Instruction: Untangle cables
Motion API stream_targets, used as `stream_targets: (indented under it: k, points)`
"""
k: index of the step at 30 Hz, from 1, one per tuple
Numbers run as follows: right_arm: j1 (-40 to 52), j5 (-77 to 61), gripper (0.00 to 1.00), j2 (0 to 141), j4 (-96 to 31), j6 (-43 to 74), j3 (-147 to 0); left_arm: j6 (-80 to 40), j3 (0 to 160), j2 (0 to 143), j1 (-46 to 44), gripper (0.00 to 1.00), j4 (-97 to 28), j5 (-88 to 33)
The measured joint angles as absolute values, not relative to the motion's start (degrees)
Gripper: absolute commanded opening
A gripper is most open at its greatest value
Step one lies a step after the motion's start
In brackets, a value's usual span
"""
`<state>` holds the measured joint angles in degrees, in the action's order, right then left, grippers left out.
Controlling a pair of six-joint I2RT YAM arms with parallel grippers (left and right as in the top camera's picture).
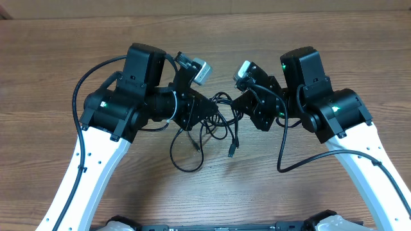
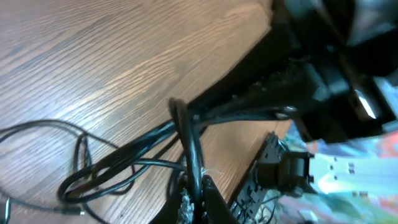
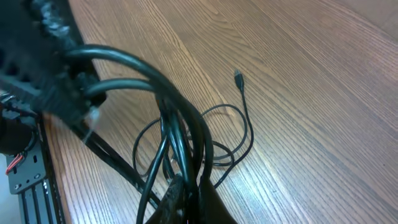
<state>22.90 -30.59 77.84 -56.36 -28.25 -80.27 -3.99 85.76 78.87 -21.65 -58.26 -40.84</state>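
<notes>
The cables hang in a messy bunch above the wooden table. The left gripper is right at the left side of the cables. Its fingers are pressed together and pinch a few of the cords. The right gripper is right at the other side of the cables. Its fingers are pressed together too, and cords run into them.

Loose loops hang out from the cables toward the robot's base in the air above the wood. One small plug hangs there, apart from both grippers.

Past the cables, on the far side, there is lots of bare table. The two grippers are very near each other, with only the cables between them.
</notes>
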Motion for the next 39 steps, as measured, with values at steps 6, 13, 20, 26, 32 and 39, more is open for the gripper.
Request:
stream_targets:
  k: [6, 13, 20, 26, 32, 39]
  points:
    - [22.9, -24.3, 0.04, 77.8, -53.6, -19.4, -80.3, -19.2, 85.8, 78.9, -21.6, 0.04, -60.0, -26.0]
    - [22.9, -11.6, 0.04, 77.8, -53.6, -7.8, -80.3, -25.9, 85.8, 78.9, -21.6, 0.04, -60.3, -18.0]
    - [22.9, -17.1, 0.83, 77.8, -55.2, -13.3, -80.3, -23.4, 85.8, 78.9, -21.6, 0.04, -60.0, -17.4]
    - [22.9, -27.0, 0.95, 77.8, -56.8, -27.4, -80.3, -7.7, 85.8, 78.9, -21.6, 0.04, -59.9, -32.0]
    - [22.9, -28.4, 0.45, 78.4, -58.6, -30.5, -80.3, -1.0, 85.7, 78.9, -21.6, 0.04, -56.1, -42.9]
    - [22.9, -28.8, 0.04, 79.5, -59.5, -31.4, -80.3, 0.0, 85.7, 78.9, -21.6, 0.04, -55.7, -45.2]
